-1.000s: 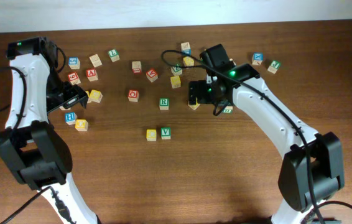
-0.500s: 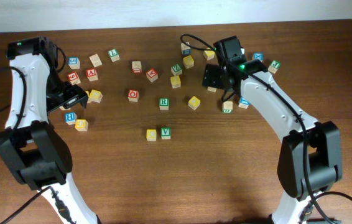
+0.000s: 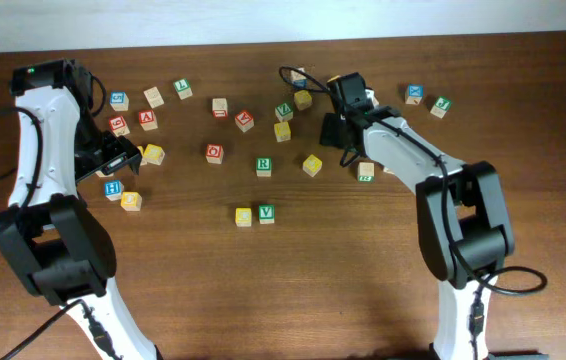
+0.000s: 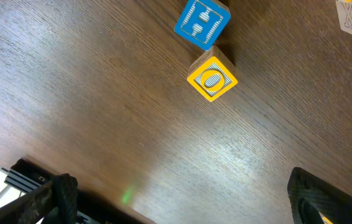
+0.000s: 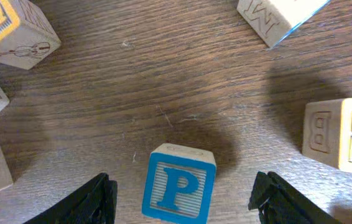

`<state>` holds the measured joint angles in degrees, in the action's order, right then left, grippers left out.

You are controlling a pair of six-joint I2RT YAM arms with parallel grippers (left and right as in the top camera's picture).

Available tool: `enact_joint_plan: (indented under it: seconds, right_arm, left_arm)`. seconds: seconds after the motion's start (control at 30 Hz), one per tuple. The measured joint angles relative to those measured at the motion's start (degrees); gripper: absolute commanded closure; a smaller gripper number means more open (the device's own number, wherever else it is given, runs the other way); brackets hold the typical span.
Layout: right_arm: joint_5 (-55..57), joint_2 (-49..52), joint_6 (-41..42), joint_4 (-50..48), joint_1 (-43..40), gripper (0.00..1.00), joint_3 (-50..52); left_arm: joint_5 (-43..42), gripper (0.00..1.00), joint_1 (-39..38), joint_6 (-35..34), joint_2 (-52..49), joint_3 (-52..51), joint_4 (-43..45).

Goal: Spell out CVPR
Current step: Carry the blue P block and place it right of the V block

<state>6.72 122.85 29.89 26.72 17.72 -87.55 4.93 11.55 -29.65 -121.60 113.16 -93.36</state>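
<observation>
A yellow block (image 3: 243, 216) and a green V block (image 3: 266, 213) stand side by side in the middle of the table. A green R block (image 3: 264, 165) lies behind them. A blue P block (image 5: 177, 183) sits upright on the wood between the open fingers of my right gripper (image 5: 183, 202), untouched. In the overhead view the right gripper (image 3: 338, 127) covers that block. My left gripper (image 3: 121, 150) is open and empty at the far left; in its wrist view the fingers (image 4: 182, 202) hover over bare wood.
A blue H block (image 4: 202, 23) and a yellow O block (image 4: 212, 78) lie ahead of the left gripper. A yellow S block (image 5: 8, 31), an M block (image 5: 275, 18) and a yellow-faced block (image 5: 344, 134) ring the P block. Several more blocks are scattered along the back (image 3: 245, 121).
My right arm has swung from the table's middle back and down, and its gripper now sits over the P block. The left arm has not moved.
</observation>
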Motion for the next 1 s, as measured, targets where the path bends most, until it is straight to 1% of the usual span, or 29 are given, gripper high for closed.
enact_joint_plan:
  seconds: [0.13, 0.17, 0.2, 0.23, 0.27, 0.3, 0.33, 0.4, 0.43, 0.63, 0.7, 0.77, 0.87, 0.97, 1.0]
  right_arm:
    - [-0.11, 0.22, 0.2, -2.97, 0.0, 0.32, 0.0]
    - [-0.07, 0.57, 0.17, -2.99, 0.0, 0.36, -0.02]
    - [-0.02, 1.57, 0.13, -2.97, 0.0, 0.46, -0.02]
    - [0.59, 2.45, 0.15, -2.99, 0.0, 0.48, -0.02]
    - [0.79, 2.47, 0.26, -2.97, 0.0, 0.52, -0.02]
    - [0.79, 2.47, 0.07, -2.97, 0.0, 0.61, -0.02]
    - [0.79, 2.47, 0.17, -2.97, 0.0, 0.64, -0.02]
    - [0.79, 2.47, 0.33, -2.95, 0.0, 0.66, -0.02]
    - [0.81, 2.47, 0.33, -2.97, 0.0, 0.69, -0.02]
    - [0.79, 2.45, 0.31, -1.4, 0.0, 0.7, -0.02]
    - [0.79, 2.29, 0.2, -0.35, 0.0, 0.74, -0.07]
    - [0.72, 1.86, 0.17, 1.97, 0.0, 0.75, -0.28]
    - [-2.16, 0.81, 0.15, 10.71, 0.0, 0.74, -3.17]
    - [-5.29, -3.69, 0.11, 23.82, 0.0, 0.74, -9.11]
    - [-6.8, -5.99, -0.37, 30.34, 0.0, 0.74, -11.58]
  left_arm:
    - [0.0, 0.01, 0.0, 0.0, 0.0, 0.0, 0.0]
    - [0.0, 0.01, 0.0, 0.0, 0.0, 0.0, 0.0]
    - [0.0, 0.01, 0.0, 0.0, 0.0, 0.0, 0.0]
    - [0.0, 0.01, 0.0, 0.0, 0.0, 0.0, 0.0]
    - [0.02, 0.01, 0.0, 0.0, 0.0, 0.0, -0.02]
    - [0.0, 0.01, 0.0, 0.0, 0.0, 0.0, -0.02]
    - [0.0, 0.01, 0.0, 0.0, 0.0, 0.0, -0.02]
    - [0.0, 0.01, 0.0, 0.0, 0.0, 0.0, -0.02]
    - [0.0, 0.01, 0.0, 0.0, 0.0, 0.0, -0.02]
    - [0.0, 0.01, 0.0, 0.0, 0.0, 0.0, 0.0]
    - [0.0, 0.01, 0.0, 0.0, 0.0, 0.0, 0.0]
    - [0.0, 0.01, 0.0, 0.0, 0.0, 0.0, 0.0]
    - [0.0, 0.01, 0.0, 0.0, 0.0, 0.0, -0.02]
    - [0.0, 0.01, 0.0, 0.0, 0.0, 0.0, 0.02]
    - [0.0, 0.01, 0.0, 0.0, 0.0, 0.0, 0.07]
